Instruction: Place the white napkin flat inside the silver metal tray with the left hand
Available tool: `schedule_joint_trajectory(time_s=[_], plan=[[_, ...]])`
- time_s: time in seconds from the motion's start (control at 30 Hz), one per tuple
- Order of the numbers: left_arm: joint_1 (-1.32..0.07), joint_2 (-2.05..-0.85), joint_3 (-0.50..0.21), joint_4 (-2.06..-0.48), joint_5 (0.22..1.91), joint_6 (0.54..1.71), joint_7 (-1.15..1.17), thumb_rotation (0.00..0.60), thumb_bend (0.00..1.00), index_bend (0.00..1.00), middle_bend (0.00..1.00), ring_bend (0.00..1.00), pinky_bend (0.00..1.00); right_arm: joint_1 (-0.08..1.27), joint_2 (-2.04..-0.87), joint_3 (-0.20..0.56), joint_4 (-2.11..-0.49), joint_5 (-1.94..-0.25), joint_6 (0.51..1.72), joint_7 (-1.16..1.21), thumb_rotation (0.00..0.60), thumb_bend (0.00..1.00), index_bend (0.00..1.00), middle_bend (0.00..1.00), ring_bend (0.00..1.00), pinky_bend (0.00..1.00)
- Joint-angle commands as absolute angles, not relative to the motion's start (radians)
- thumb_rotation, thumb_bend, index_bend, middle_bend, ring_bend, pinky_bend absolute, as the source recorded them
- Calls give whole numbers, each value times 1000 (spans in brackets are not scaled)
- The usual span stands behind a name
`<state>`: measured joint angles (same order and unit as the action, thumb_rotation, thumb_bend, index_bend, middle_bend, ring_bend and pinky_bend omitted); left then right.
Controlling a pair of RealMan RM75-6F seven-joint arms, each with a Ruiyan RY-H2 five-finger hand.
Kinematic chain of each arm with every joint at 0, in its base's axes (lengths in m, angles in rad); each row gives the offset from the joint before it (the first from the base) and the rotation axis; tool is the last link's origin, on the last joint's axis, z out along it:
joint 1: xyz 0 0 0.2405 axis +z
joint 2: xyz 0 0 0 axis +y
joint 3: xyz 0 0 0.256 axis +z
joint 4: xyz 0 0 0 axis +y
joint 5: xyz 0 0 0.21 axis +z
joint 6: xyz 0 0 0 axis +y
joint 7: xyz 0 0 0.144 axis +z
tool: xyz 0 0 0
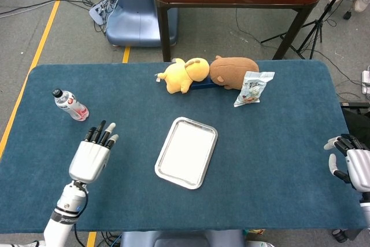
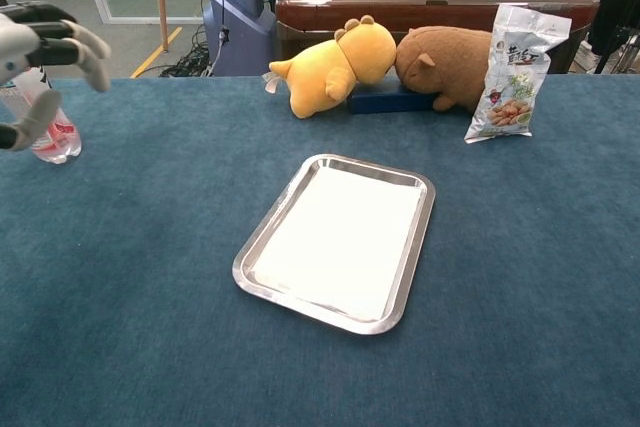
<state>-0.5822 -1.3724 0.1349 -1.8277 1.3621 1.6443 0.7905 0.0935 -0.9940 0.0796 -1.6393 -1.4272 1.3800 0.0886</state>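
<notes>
Left hand: the left hand (image 1: 91, 155) hangs over the near-left part of the worktop (image 1: 272, 143), well apart from the tray, fingers (image 1: 102, 133) straight, slightly apart, pointing away from the robot and holding nothing.
Right hand: the right hand (image 1: 348, 163) sits at the near-right edge of the head view, fingers over the cloth's right edge, loosely curled but apart, nothing in them (the chest view does not show it).
White napkin: the white napkin (image 2: 337, 242) lies spread inside the silver metal tray (image 2: 412, 265), covering most of the floor; no raised corner or fold shows in either view.
Tray: it rests slightly skewed at the middle of the worktop, with no hand touching it.
Step in hand: judged from how things lie, the placing looks done and the hand is clear; doing it well now means keeping the arm high and away from the rim so the napkin stays undisturbed.
Bottle: a plastic bottle (image 1: 71, 105) stands just beyond the left hand.
Far side: a yellow plush (image 1: 182, 74), a brown plush (image 1: 231, 72) and a snack bag (image 1: 253, 87) line the back.
</notes>
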Motion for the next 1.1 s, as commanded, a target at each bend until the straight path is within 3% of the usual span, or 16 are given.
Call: schedule_joint_trajectory(time_s=[0.03, 0.37, 0.9, 1.1], plan=[[-498, -1299, 176, -1849, 1418, 1690, 705, 600, 643, 348, 177, 67, 200, 97, -998, 76, -1642, -1429, 1375, 76, 600, 609, 427, 346, 176, 288], [-348, -1185, 246, -1930, 1473, 1715, 633, 600, 643, 359, 180, 68, 200, 103, -1009, 68, -1650, -1432, 1367, 37, 600, 604, 427, 346, 176, 288], [-153, -1193, 255, -1781, 1633, 1777, 403, 600, 643, 360, 199, 76, 199, 105, -1022, 51, -1660, -1459, 1372, -11, 600, 572, 427, 347, 176, 288], [-125, -1175, 225, -1760, 1614, 1758, 313, 600, 624, 359, 345, 106, 200, 108, -1031, 46, -1662, -1463, 1370, -33, 600, 570, 427, 347, 176, 288]])
